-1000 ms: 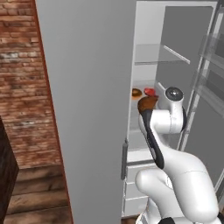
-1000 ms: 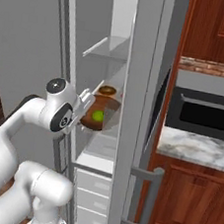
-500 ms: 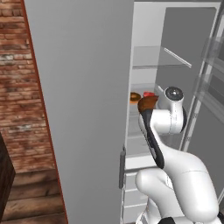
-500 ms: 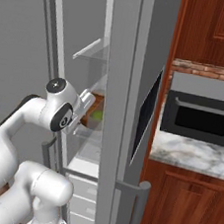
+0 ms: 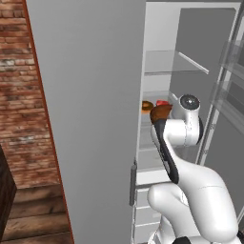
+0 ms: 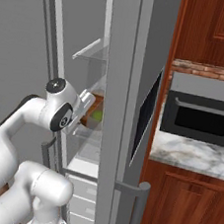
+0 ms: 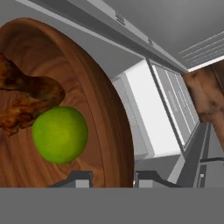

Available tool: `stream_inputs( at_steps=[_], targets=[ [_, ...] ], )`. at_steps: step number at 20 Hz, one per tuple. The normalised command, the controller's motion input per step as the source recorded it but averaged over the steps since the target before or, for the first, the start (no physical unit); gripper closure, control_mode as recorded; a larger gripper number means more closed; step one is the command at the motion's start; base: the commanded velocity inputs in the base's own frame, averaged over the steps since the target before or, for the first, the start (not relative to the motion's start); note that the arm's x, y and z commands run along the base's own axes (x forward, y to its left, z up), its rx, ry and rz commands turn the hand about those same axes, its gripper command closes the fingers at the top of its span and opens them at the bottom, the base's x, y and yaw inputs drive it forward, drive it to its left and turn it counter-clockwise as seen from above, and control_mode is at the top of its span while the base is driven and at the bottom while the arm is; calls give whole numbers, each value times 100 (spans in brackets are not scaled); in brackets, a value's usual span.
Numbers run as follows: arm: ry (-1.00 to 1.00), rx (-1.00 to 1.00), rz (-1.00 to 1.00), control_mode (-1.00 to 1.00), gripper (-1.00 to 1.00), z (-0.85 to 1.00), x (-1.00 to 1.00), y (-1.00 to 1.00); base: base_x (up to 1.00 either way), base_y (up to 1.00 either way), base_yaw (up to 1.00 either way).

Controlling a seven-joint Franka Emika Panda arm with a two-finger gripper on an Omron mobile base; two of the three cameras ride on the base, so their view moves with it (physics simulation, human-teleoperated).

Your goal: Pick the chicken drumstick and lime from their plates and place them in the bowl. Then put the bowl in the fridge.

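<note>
The pincer [image 7: 107, 177] is closed narrowly on the rim of the bowl [image 7: 98, 109], one dark fingertip [image 7: 78, 178] being seen inside the wall and the other outside it. The bowl is held up in the open fridge [image 6: 119, 85], among its white shelves. In the hand view the lime [image 7: 60, 134] and the chicken drumstick [image 7: 26, 100] are seen lying together in the bowl, the lime touching the drumstick and resting near the wall by the pincer.

In the left base view the bowl [image 5: 160, 112] is seen as a dark brown shape at the end of the arm, just in front of the fridge's [image 5: 86, 95] shelves; behind it, on a shelf, an orange-brown item [image 5: 147, 105] and a red item [image 5: 162, 102] are seen, too small to be identified. In the right base view the bowl [image 6: 94, 116] is partly hidden behind the fridge door, with the lime [image 6: 97, 115] showing green inside it. To the right of the fridge a black oven [image 6: 200, 117] is set among wooden cabinets [image 6: 214, 27], above a pale marbled surface [image 6: 193, 156]. A brick wall [image 5: 19, 95] is seen at the left of the left base view.
</note>
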Motion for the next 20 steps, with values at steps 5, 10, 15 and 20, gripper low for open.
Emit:
stream_inputs(
  at_steps=[5,10,15,20],
  targets=[
    [0,0,0,100,100,0,0,0,0,0,0],
    [0,0,0,-100,100,0,0,0,0,0,0],
    [0,0,0,-100,100,0,0,0,0,0,0],
    [0,0,0,-100,100,0,0,0,0,0,0]
  ],
)
